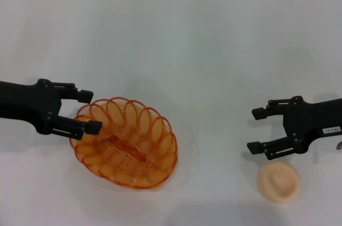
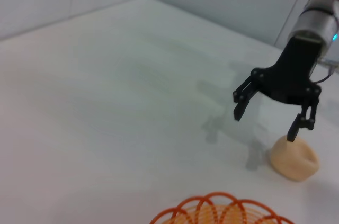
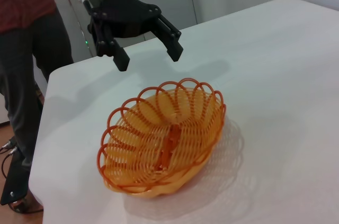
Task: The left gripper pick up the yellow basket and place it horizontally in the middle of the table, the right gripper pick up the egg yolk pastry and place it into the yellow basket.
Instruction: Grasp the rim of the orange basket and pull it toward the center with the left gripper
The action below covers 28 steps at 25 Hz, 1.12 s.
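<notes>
The basket (image 1: 126,142) sits on the white bench (image 1: 203,49), left of the middle in the head view and toward the near edge, its long axis running diagonally. It rests upright on its base with nothing inside it.

The left gripper (image 1: 90,111) is at the basket's left end, its fingers spread wide and holding nothing. In the head view one finger overlaps the scalloped rim and the other lies just beyond the far side of it. From the right wrist camera the left gripper (image 3: 146,59) hangs above that end of the basket (image 3: 164,139), clear of the loops.

The pastry (image 1: 278,181) lies on the bench at the right, near the front edge, well apart from the basket. The right gripper (image 1: 255,130) is just beside it on the far side, fingers open and empty. In the left wrist view one fingertip of the right gripper (image 2: 264,125) reaches down close to the top of the pastry (image 2: 295,159); whether it touches cannot be told.
</notes>
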{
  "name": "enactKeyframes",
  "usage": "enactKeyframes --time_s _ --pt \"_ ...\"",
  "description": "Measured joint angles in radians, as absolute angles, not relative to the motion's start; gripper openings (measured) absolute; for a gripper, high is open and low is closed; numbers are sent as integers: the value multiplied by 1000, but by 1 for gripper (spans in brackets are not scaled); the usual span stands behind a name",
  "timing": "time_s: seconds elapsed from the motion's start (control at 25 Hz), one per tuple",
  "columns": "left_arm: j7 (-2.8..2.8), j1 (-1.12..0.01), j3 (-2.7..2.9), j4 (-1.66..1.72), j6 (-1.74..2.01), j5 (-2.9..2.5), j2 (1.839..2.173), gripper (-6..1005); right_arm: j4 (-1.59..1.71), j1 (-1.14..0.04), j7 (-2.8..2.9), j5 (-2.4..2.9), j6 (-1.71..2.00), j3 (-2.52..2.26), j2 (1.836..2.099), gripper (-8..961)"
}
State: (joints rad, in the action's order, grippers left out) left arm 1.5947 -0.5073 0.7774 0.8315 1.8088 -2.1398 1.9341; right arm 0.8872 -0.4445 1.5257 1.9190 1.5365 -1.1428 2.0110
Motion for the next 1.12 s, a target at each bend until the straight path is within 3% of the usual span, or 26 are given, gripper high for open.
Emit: enactKeyframes --time_s 0.24,0.56,1.12 --pt "1707 -567 777 849 1802 -2253 1913 888 886 -445 1524 1915 1535 -1143 2011 850" --pt "1841 -641 777 886 1776 -2399 1911 887 881 -443 1521 1905 1532 -1143 2011 848" --pt "1995 -757 789 887 1769 -2628 1945 887 879 -443 1520 1889 1529 -1143 2011 846"
